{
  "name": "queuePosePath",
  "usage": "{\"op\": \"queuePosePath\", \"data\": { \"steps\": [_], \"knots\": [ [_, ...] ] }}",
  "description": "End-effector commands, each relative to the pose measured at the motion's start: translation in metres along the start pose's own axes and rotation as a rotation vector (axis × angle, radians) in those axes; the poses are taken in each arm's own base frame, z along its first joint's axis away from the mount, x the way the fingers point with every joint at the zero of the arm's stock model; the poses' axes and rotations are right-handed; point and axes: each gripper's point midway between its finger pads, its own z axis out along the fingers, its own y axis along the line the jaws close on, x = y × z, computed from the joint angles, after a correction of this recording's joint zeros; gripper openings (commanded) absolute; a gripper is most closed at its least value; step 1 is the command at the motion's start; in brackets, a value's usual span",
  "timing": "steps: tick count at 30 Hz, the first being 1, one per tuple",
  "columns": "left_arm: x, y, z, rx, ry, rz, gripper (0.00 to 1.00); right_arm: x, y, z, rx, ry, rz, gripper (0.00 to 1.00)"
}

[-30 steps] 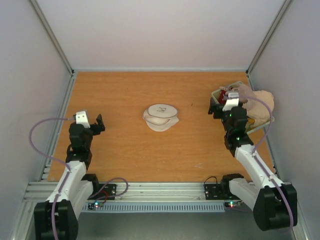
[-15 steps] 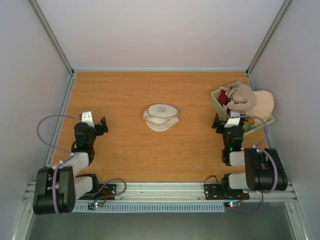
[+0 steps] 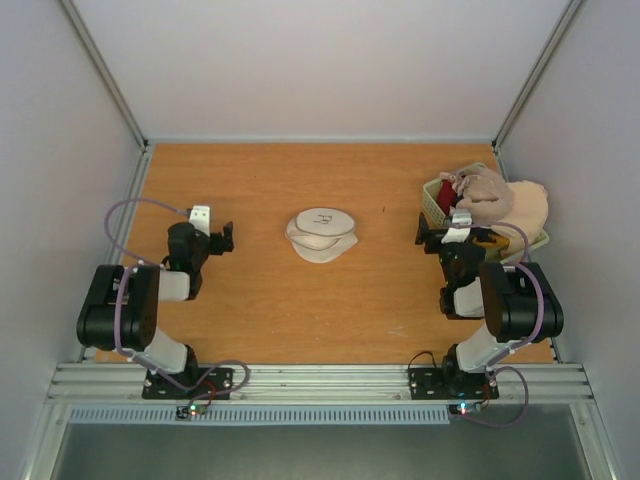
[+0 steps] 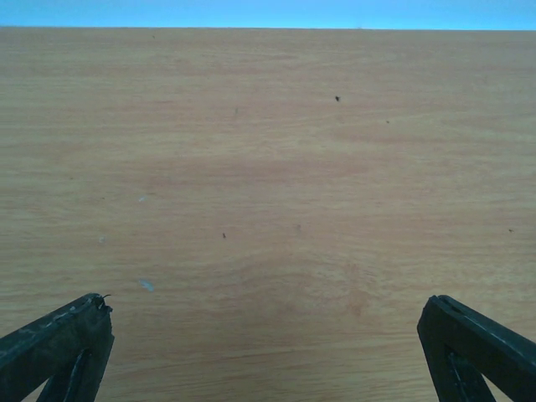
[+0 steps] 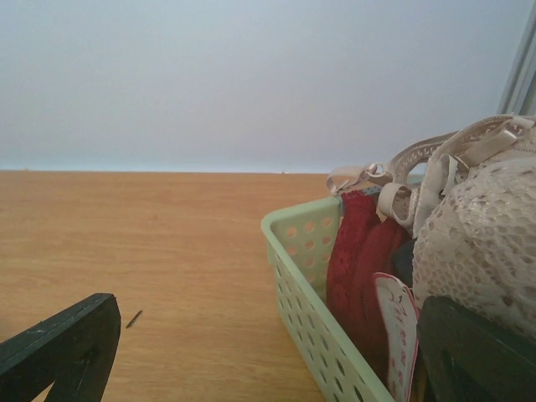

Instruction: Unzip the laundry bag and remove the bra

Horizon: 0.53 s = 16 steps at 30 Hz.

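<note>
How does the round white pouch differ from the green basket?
The laundry bag is round, flat and off-white; the basket is boxy and green, with holed walls. The laundry bag lies alone near the middle of the table; the basket stands at its right edge, heaped with garments. Both rest on it.

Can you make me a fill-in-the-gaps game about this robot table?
The flat, off-white mesh laundry bag on the wooden table is shaped ___.
The perforated plastic basket holding the red lace cloth is coloured ___.
The left pincer is wide open and holds ___.
Missing words: round, green, nothing.
</note>
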Motion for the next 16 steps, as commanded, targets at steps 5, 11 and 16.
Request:
{"op": "queuePosePath", "data": {
  "steps": [5, 11, 16],
  "knots": [
    [-0.0317, -0.0012, 0.0, -0.039, -0.128, 0.052, 0.99, -0.0136, 0.0012, -0.0003, 0.004, -0.049, -0.027, 0.99],
    [-0.0327, -0.0018, 0.0004, -0.035, -0.136, 0.055, 0.99, -0.0129, 0.0016, 0.0005, 0.003, -0.046, -0.026, 0.98],
    [-0.0335, -0.002, 0.0007, -0.034, -0.141, 0.055, 0.99, -0.0134, 0.0015, 0.0003, 0.003, -0.048, -0.026, 0.99]
  ]
}}
